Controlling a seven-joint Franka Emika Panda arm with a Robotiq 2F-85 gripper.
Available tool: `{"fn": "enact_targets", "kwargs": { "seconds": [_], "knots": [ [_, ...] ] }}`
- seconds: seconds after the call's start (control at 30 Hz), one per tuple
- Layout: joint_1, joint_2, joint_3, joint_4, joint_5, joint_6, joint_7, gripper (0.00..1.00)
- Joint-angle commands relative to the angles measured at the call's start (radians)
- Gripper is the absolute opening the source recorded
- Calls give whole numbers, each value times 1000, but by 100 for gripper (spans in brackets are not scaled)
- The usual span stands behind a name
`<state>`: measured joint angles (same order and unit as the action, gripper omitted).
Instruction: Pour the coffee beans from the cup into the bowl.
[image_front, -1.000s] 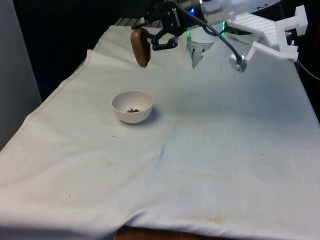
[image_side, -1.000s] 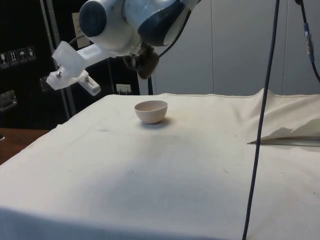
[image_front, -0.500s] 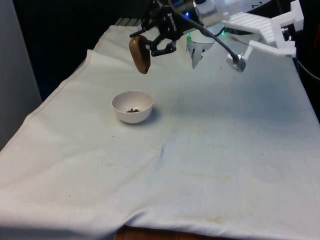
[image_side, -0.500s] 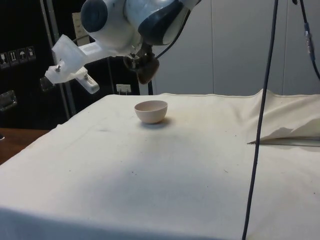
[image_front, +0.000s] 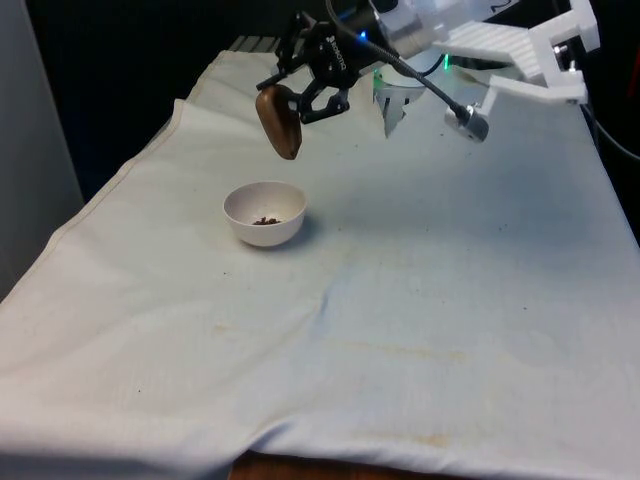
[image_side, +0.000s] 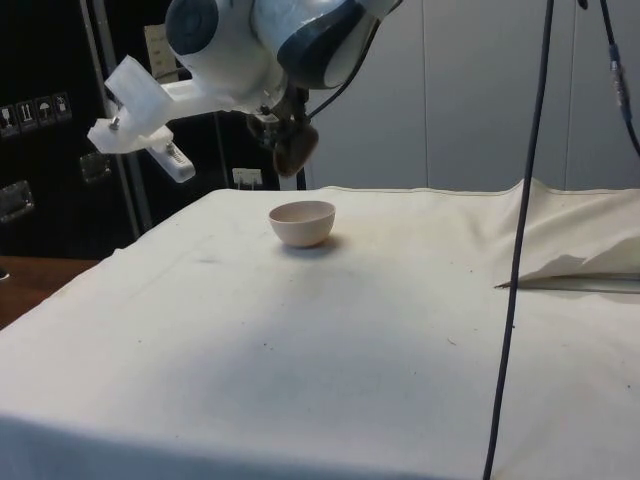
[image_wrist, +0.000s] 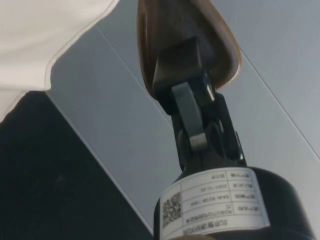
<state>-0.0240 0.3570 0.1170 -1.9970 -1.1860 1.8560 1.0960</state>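
Brown cup is clamped at its rim between the fingers of the black gripper, held up in the air and tipped over on its side, above and a bit behind the bowl. White bowl sits on the white cloth w/ a few dark coffee beans at its bottom. In the side view the cup hangs just over the bowl. Wrist view: one finger pressed inside the cup's wall.

The black gripper is clamped on the wall of a brown cup — one finger lies across the cup's dark inside — with white cloth and grey panels behind.
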Motion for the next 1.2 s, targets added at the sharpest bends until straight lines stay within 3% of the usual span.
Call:
{"fn": "enact_targets", "kwargs": {
  "seconds": [0.0,0.07,0.23,0.27,0.3,0.53,0.57,0.6,0.87,0.9,0.93,1.07,1.13,1.17],
  "knots": [
    [0,0,-2,0,4,6,0,1],
    [-9,-5,-4,-6,18,40,-7,1],
    [-10,-5,-19,-8,37,76,-8,1],
    [-1,0,-22,-2,27,56,0,1],
    [-10,-4,-21,-8,40,82,-8,1],
    [-11,-4,-40,-10,66,128,-11,1],
    [-2,0,-44,-5,58,109,-2,1],
    [-11,-4,-43,-10,69,134,-11,1],
    [-12,-3,-67,-14,101,190,-16,1],
    [-3,0,-69,-9,90,167,-7,1],
    [-12,-2,-69,-14,104,197,-17,1],
    [-13,-2,-82,-17,121,228,-20,1],
    [-12,-2,-88,-18,128,240,-21,1],
    [-3,0,-91,-14,117,219,-10,1]
  ]
}}
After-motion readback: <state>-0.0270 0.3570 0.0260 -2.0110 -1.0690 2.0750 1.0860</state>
